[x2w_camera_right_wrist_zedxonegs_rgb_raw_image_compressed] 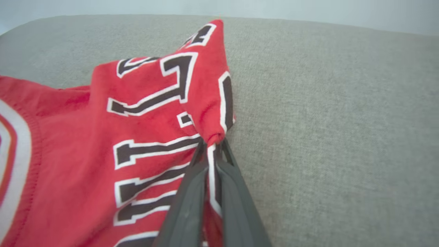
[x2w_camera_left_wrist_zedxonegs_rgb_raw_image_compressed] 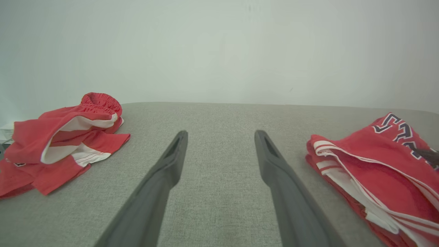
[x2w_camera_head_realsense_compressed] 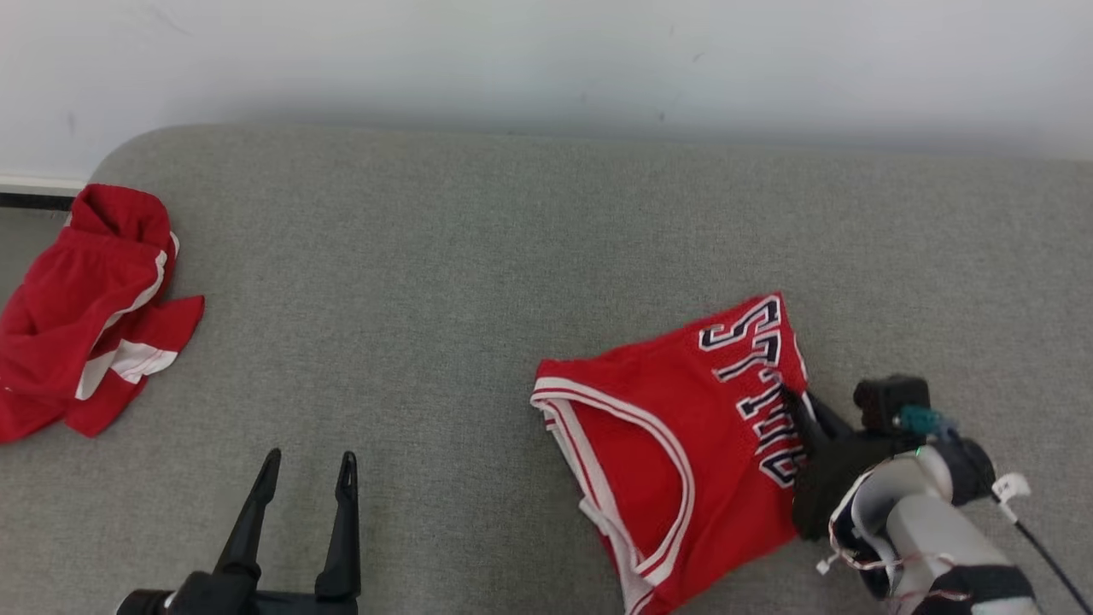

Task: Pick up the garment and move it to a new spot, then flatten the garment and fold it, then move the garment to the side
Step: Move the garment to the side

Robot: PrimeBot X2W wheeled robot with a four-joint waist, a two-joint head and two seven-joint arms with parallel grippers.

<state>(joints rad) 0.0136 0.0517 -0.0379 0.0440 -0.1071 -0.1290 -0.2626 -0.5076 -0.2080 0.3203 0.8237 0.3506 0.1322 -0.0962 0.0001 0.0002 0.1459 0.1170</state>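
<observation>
Head view: crumpled red shorts [x2w_camera_head_realsense_compressed: 90, 316] well left of jersey [x2w_camera_head_realsense_compressed: 726, 410]

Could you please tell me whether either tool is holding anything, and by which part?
The right tool is shut on the red jersey, pinching a fold at its lettered edge. The left tool stands open and holds nothing.

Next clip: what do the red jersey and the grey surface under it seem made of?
The red jersey looks like soft matte knit, probably synthetic: it drapes in folds, with ribbed trim. The grey surface looks like matte woven upholstery: fine weave grain shows.
</observation>
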